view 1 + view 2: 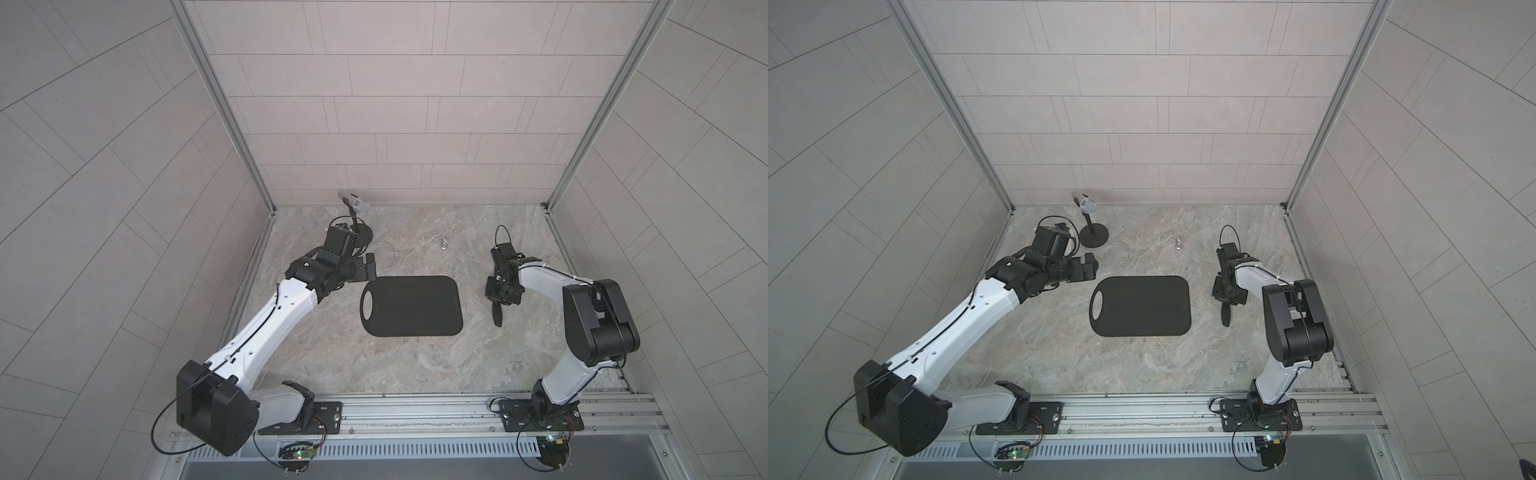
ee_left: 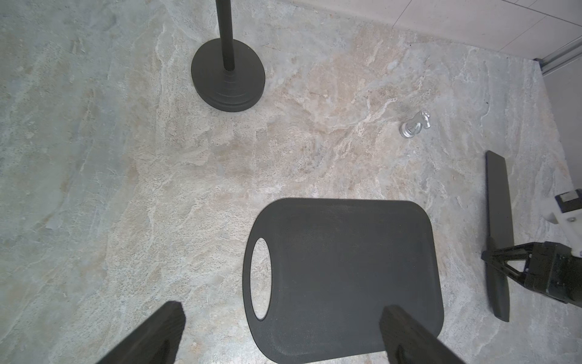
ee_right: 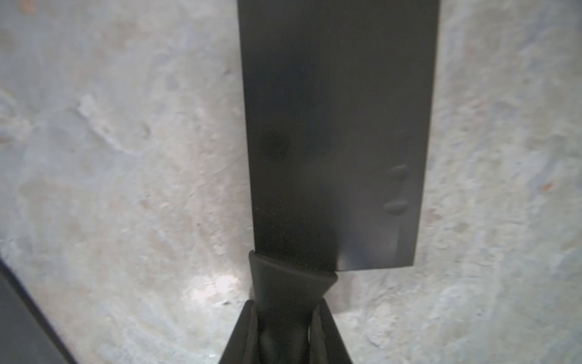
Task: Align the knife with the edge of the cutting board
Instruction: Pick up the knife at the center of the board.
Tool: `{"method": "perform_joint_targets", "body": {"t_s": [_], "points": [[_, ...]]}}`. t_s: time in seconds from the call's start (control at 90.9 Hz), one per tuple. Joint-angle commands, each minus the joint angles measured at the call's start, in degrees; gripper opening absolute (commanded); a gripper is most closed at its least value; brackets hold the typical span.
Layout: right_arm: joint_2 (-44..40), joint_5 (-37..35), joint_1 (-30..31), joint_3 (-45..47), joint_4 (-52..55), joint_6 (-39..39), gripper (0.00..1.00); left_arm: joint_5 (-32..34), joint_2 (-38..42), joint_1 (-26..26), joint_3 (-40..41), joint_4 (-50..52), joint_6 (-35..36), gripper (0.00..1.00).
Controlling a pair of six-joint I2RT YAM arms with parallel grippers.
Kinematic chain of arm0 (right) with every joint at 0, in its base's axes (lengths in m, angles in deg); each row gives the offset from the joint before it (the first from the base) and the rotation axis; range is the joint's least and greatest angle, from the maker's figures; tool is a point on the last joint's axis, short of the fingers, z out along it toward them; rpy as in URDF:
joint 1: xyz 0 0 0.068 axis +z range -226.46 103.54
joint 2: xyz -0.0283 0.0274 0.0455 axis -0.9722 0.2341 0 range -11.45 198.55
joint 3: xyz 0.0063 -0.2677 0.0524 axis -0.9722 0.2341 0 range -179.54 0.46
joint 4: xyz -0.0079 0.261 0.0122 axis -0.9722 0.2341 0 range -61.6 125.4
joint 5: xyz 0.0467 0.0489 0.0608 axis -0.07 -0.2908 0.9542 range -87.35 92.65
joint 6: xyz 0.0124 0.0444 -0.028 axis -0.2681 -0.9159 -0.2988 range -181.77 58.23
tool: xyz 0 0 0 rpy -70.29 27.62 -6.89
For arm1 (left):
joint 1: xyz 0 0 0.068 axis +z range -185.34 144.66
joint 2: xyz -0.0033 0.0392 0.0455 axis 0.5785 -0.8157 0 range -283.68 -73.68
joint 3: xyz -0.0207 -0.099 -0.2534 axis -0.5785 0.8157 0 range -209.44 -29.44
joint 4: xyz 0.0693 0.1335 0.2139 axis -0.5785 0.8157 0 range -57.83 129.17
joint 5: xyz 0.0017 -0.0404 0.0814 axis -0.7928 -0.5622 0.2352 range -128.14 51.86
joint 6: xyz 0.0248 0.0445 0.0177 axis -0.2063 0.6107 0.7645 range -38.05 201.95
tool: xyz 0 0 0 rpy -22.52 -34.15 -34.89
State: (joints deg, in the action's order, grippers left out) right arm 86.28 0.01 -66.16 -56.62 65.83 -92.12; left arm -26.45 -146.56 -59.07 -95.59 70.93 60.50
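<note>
Right claw [image 3: 286,307]: clamped on the knife [image 3: 337,126] by its handle, blade ahead.
Left claw [image 2: 282,309]: wide, empty.
Cutting board [image 1: 411,305]: beside right claw, apart.
Risk: narrow handle may pivot, blade lands crooked.

Your knife [image 2: 499,214]: all black, broad rectangular blade, narrow handle. It is pinched by the handle just behind the blade in the right gripper [image 3: 286,315], with the blade running out ahead of the fingers and the handle tail behind them. Resting on the table or just lifted: can't tell. Your cutting board [image 1: 411,305]: matte black rounded rectangle, flat, clear of the knife, lying between that gripper and the left gripper [image 1: 369,268], oval hole at the left gripper's end.
</note>
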Motion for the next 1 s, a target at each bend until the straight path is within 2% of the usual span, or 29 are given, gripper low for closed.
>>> {"method": "perform_joint_targets", "body": {"t_s": [0.0,0.187,0.341,0.793,0.991], "points": [[2.2,2.9,2.5,1.0,3.7,0.5,0.17,-0.1,1.0,0.7,0.6,-0.8,-0.3,1.00],[2.3,2.5,3.0,1.0,5.2,0.9,0.27,-1.4,1.0,1.7,0.8,-1.1,-0.6,1.00],[2.3,3.9,3.1,1.2,6.3,1.7,0.31,-1.7,0.9,1.9,0.8,-1.1,-0.7,1.00],[4.5,7.8,1.3,-0.6,10.1,3.7,0.30,-2.1,1.1,2.3,1.0,-1.2,-0.9,1.00],[5.0,7.4,1.0,-1.0,10.5,3.8,0.23,-2.1,1.3,2.5,0.9,-1.3,-0.8,1.00]]}}
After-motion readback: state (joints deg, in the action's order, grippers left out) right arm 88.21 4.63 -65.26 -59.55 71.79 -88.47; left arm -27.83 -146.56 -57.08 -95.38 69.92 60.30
